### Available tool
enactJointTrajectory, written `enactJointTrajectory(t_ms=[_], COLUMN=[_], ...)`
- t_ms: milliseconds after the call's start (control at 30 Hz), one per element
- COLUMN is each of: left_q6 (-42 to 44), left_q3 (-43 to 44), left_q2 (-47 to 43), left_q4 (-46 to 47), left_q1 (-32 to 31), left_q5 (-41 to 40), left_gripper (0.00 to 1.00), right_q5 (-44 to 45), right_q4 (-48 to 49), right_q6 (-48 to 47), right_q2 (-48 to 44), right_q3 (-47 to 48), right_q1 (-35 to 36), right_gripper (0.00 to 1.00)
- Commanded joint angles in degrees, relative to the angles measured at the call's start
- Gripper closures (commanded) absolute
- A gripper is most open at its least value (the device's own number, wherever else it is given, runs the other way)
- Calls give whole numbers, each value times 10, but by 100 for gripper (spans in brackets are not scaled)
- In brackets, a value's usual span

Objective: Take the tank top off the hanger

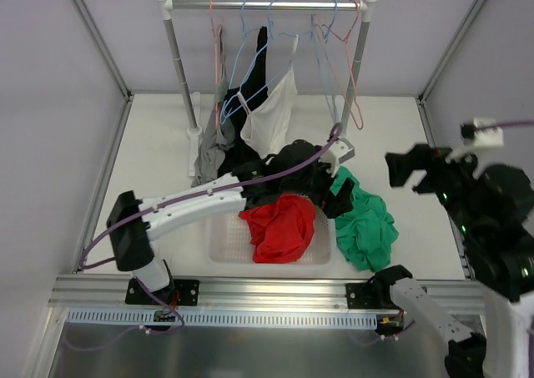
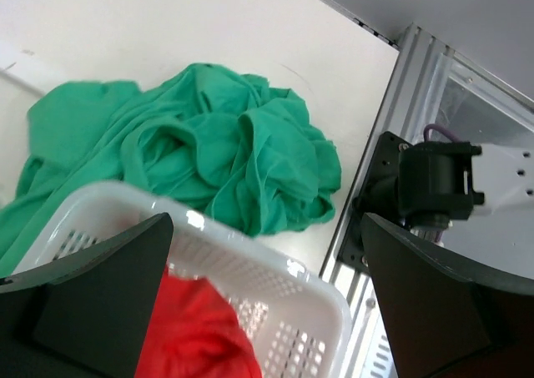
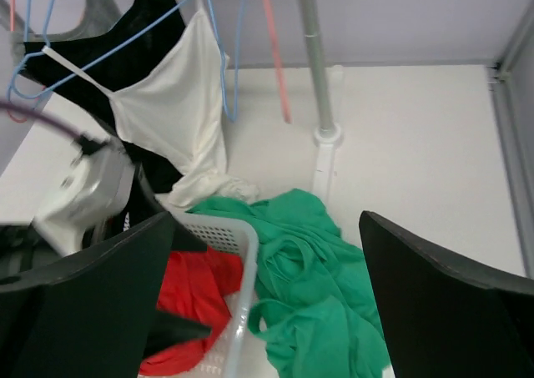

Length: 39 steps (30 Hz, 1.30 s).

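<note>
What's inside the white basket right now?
A red garment lies in the basket. The left arm covers its far side, so anything there is hidden. The green garment sits outside, beside its right wall.

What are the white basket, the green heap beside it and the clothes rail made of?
White basket: looks like moulded plastic, slightly glossy, with rows of small slots in its walls.
Green heap: soft knit fabric, probably jersey, matte, lying in loose folds.
Clothes rail: seemingly metal tube, silvery with a sheen, capped by white knobs at the ends.
</note>
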Motion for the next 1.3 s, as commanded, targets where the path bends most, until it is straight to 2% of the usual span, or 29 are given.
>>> enactJointTrajectory(t_ms=[0, 233, 367, 567, 667, 800, 900, 933, 967, 1000, 1033, 1100, 1267], left_q6=[46, 134, 172, 205, 209, 180, 163, 160, 157, 150, 147, 136, 130], left_q3=[83, 191, 240, 296, 308, 319, 318, 318, 319, 319, 320, 323, 361], left_q2=[69, 221, 301, 392, 431, 477, 496, 499, 503, 505, 507, 502, 458], left_q4=[23, -5, -21, -35, -39, -53, -66, -69, -70, -72, -73, -73, -73], left_q1=[-17, -43, -50, -50, -50, -51, -53, -53, -54, -54, -55, -56, -55], left_q5=[73, 60, -31, -67, -114, -90, -40, -29, -18, -18, -23, -35, -51], left_gripper=[1, 1, 1, 1, 1, 1, 3, 20, 32, 48, 79, 100, 100], right_q5=[100, 114, 79, 28, 19, 20, 15, 11, 10, 10, 11, 9, 9], right_q4=[-49, -155, -168, -179, -177, -173, -172, -170, -167, -165, -160, -150, -145], right_q6=[-15, -12, -14, -20, -23, -26, -25, -23, -20, -19, -16, -11, -6], right_q2=[-128, -230, -256, -272, -281, -297, -301, -306, -309, -311, -319, -327, -341], right_q3=[-70, -66, -66, -70, -74, -72, -60, -57, -55, -52, -51, -51, -51], right_q1=[-5, -4, -3, -4, -4, -4, -3, -4, -4, -3, -4, -5, -4], right_gripper=[1, 0, 0, 0, 1, 0, 1, 0, 0, 1, 1, 1, 0])
